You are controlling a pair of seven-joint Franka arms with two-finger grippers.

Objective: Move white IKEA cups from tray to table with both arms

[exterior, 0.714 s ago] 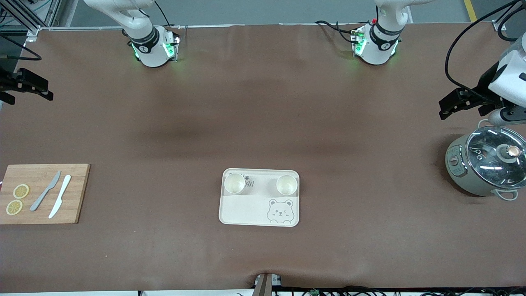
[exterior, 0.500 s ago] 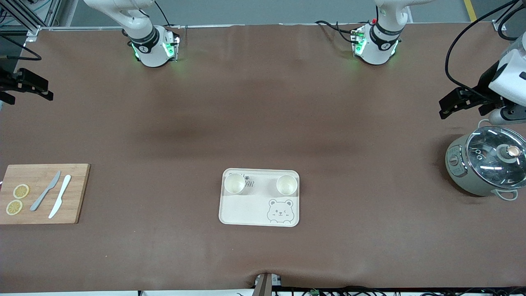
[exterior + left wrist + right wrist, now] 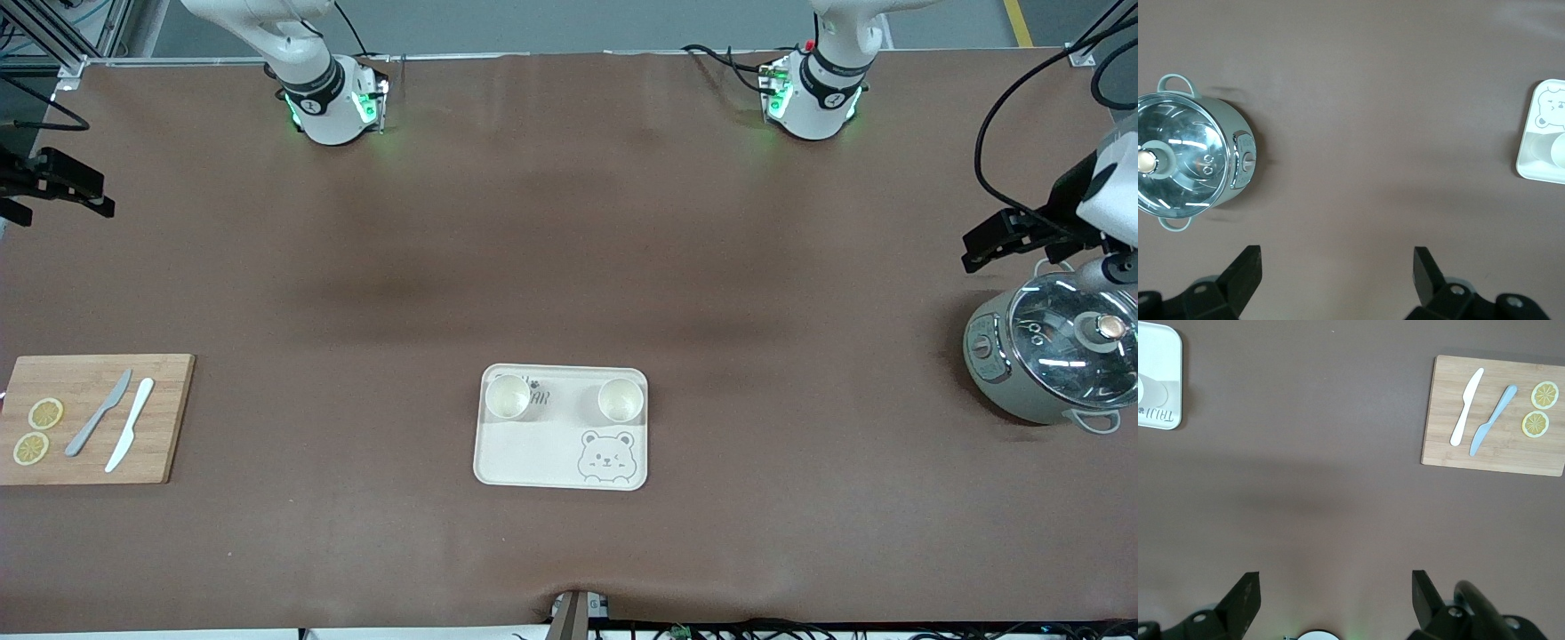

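Two white IKEA cups (image 3: 508,396) (image 3: 621,399) stand upright and empty on the cream bear tray (image 3: 533,458), side by side along its edge farther from the front camera. My left gripper (image 3: 973,252) hangs open and empty over bare table next to the pot, at the left arm's end. In the left wrist view (image 3: 1336,263) its fingers stand wide apart, with the tray (image 3: 1541,110) and part of one cup (image 3: 1559,152) at the frame's edge. My right gripper (image 3: 100,197) hangs open and empty (image 3: 1336,583) over the table's edge at the right arm's end.
A grey pot with a glass lid (image 3: 1053,360) (image 3: 1188,163) stands at the left arm's end. A wooden cutting board (image 3: 93,467) (image 3: 1495,457) at the right arm's end holds two knives and two lemon slices. The tray's corner (image 3: 1158,373) shows in the right wrist view.
My left gripper has moved a little toward the pot and the table's end. The right gripper, the cups and the tray have not moved.
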